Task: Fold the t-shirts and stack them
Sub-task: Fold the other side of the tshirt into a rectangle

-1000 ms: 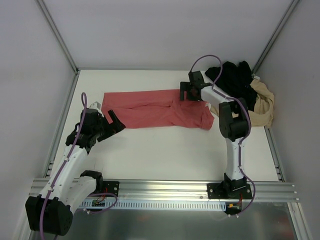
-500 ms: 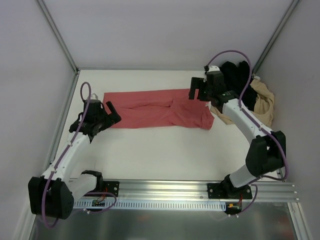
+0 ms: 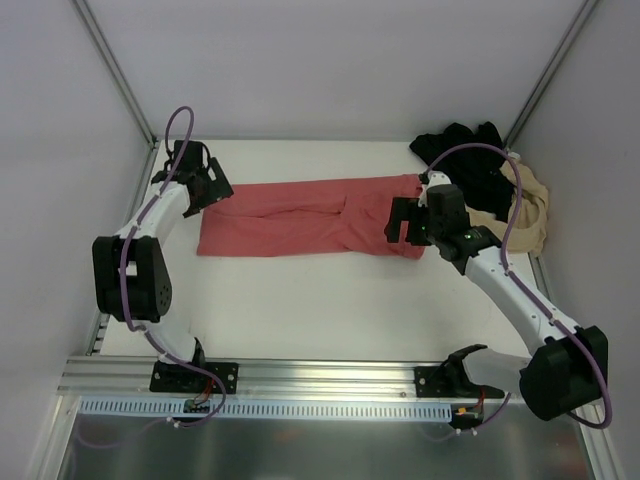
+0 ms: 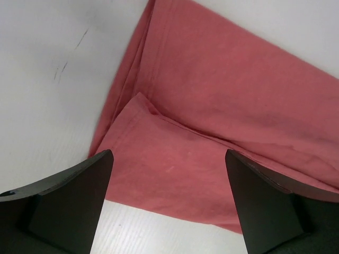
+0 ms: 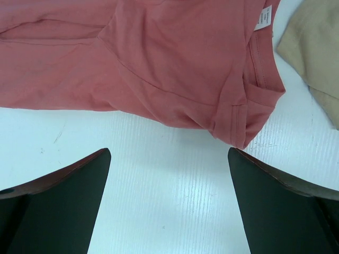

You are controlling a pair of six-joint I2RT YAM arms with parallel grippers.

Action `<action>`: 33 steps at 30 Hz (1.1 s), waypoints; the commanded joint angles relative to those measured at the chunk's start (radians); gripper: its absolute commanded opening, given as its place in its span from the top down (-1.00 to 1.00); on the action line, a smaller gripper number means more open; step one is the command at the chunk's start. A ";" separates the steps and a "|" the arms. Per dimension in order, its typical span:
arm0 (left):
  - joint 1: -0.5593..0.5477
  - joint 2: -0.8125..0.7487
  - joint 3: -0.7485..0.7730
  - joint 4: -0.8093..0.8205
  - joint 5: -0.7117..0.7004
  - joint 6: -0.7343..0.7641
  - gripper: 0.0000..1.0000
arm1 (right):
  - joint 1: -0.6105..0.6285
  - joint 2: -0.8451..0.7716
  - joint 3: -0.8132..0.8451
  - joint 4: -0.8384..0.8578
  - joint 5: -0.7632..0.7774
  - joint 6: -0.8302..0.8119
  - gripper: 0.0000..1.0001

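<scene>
- Here, a flat white table fills the middle of the frame, enclosed by pale grey walls. A ribbed aluminium rail crosses the bottom.
- A small white collar tag shows at upper right of the right wrist view; its print is too small to read.
- The coral-red cloth t-shirt lies as a long folded band across the centre.
- The left gripper hovers over its upper left corner, fingers spread wide, empty.
- The right gripper hovers at its lower right end, likewise wide and empty.
- A crumpled black t-shirt and a beige t-shirt are heaped at upper right.
</scene>
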 commanded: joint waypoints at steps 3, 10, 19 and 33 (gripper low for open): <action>0.072 0.080 0.063 -0.101 0.130 0.002 -0.76 | 0.001 -0.031 -0.014 -0.018 0.005 -0.024 -0.99; 0.101 0.161 0.070 -0.108 0.239 0.002 -0.73 | 0.002 -0.028 -0.034 -0.012 0.003 -0.020 -0.99; 0.100 0.227 0.074 -0.074 0.245 0.009 -0.68 | 0.001 -0.008 -0.041 -0.007 -0.008 -0.010 -0.99; 0.107 0.252 0.089 -0.056 0.177 -0.004 -0.28 | 0.001 0.021 -0.060 0.008 -0.015 -0.012 -0.99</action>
